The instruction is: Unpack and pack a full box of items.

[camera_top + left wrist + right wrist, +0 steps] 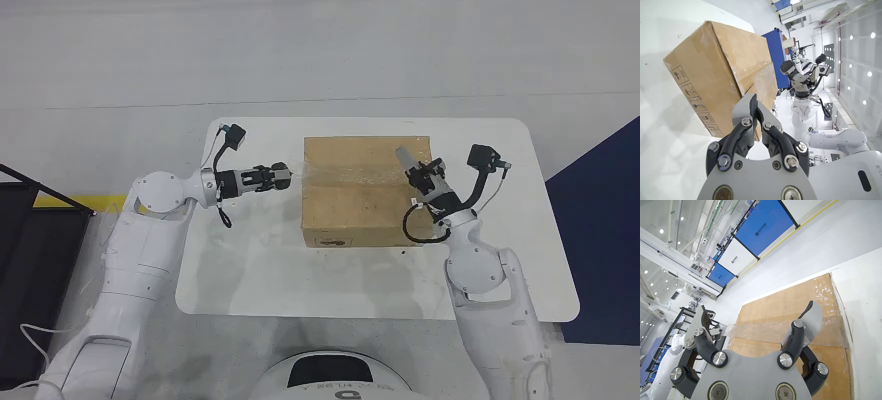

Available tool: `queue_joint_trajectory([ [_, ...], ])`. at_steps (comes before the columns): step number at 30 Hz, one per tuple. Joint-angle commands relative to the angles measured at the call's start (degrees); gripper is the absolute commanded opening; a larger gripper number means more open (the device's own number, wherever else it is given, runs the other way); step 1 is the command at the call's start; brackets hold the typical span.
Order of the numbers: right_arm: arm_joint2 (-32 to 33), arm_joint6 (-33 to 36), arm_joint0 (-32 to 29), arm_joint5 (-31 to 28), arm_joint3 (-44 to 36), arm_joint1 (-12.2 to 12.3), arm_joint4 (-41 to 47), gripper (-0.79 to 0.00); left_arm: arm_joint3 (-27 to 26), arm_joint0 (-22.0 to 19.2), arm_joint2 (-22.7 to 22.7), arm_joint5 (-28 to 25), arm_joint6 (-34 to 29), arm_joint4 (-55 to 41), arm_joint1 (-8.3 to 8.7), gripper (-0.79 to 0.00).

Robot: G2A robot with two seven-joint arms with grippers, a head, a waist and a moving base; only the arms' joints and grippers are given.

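Brown cardboard box (pixel 365 195) sat closed, mid white table (pixel 250 270); contents hidden. Clear tape strip (pixel 753 328) crossed lid, its end lifted off box edge, pinched by closed left gripper (pixel 288 174). Right gripper (pixel 415 162) hovered above box, fingers spread.

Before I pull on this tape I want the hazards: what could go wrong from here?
1. The left claw pinches only the lifted end of the clear tape. A hard pull may tear the tape or slip it free.
2. The right claw is open over the cardboard box and does not appear to brace it, so the pull may drag the box across the table.
3. The tape runs beneath the right claw and could stick to it.
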Motion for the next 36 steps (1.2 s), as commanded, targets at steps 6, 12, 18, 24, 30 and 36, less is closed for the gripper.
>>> queue_joint_trajectory([
  [6, 1.7, -0.1, 0.7, -1.1, 2.6, 0.1, 5.2, 0.000, 0.1, 0.1, 0.5, 0.2, 0.7, 0.1, 0.37, -0.785],
  [12, 3.0, 0.1, 0.8, -2.5, 4.9, 0.1, 9.5, 0.000, 0.0, 0.2, 1.0, -0.1, 2.2, 1.8, 0.71, -0.785],
  [18, 3.0, 1.1, 1.6, -2.4, 6.5, 0.3, 10.5, 0.000, 0.4, 0.1, 1.6, -0.3, 2.9, 2.6, 0.99, -0.785],
  [24, 2.8, 2.6, 2.5, -1.3, 7.8, 0.4, 11.6, 0.000, 1.4, -0.4, 2.3, -0.1, 3.6, 3.2, 1.19, -0.785],
  [30, 2.4, 3.7, 2.9, 0.2, 7.9, 0.5, 12.0, 0.000, 2.4, -0.8, 3.3, -0.6, 4.0, 3.1, 1.28, -0.785],
  [36, 1.9, 5.5, 2.9, 2.8, 7.4, 0.6, 13.5, 0.000, 3.5, -1.3, 4.2, -0.9, 4.2, 3.0, 1.36, -0.785],
])
